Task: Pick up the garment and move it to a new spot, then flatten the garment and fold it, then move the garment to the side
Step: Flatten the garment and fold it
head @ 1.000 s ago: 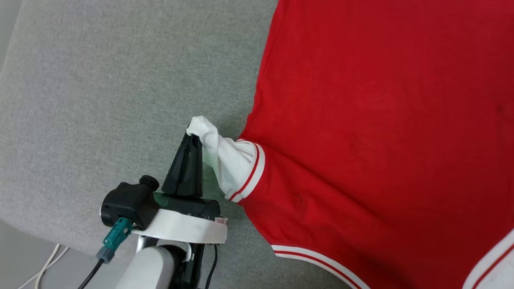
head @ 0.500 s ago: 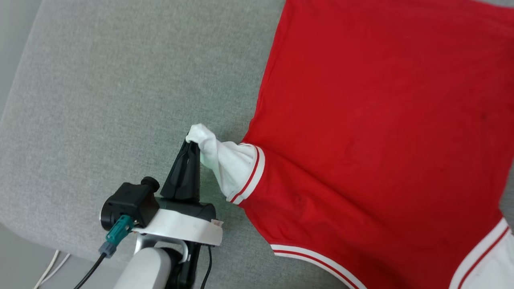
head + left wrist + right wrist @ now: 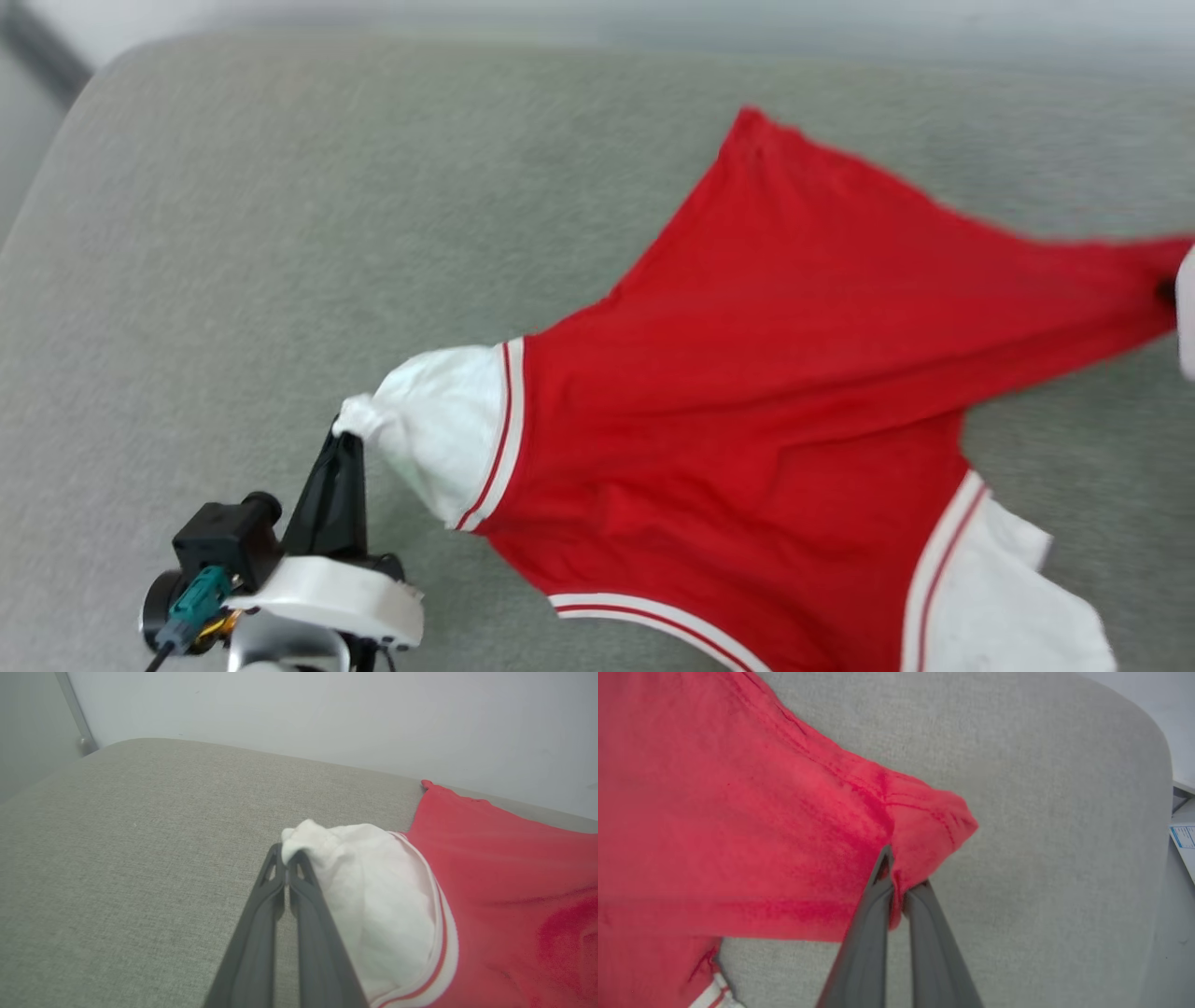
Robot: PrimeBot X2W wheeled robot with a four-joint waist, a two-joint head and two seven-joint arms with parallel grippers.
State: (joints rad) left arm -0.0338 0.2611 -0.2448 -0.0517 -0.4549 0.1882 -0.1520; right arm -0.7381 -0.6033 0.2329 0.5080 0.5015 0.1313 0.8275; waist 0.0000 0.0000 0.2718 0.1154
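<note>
The garment (image 3: pixel 747 392) is bright red, with white sleeves edged by thin red-and-white stripes. It lies on the grey padded surface (image 3: pixel 233 233) and is stretched wide between the two arms. The left fingers (image 3: pixel 261 919) are pressed together on the bunched tip of one white sleeve (image 3: pixel 369 882), at the lower left in the head view. The right fingers (image 3: pixel 868 938) are clenched on a red corner of the cloth with a stitched hem. The second white sleeve (image 3: pixel 999 597) lies at the lower right in the head view.
</note>
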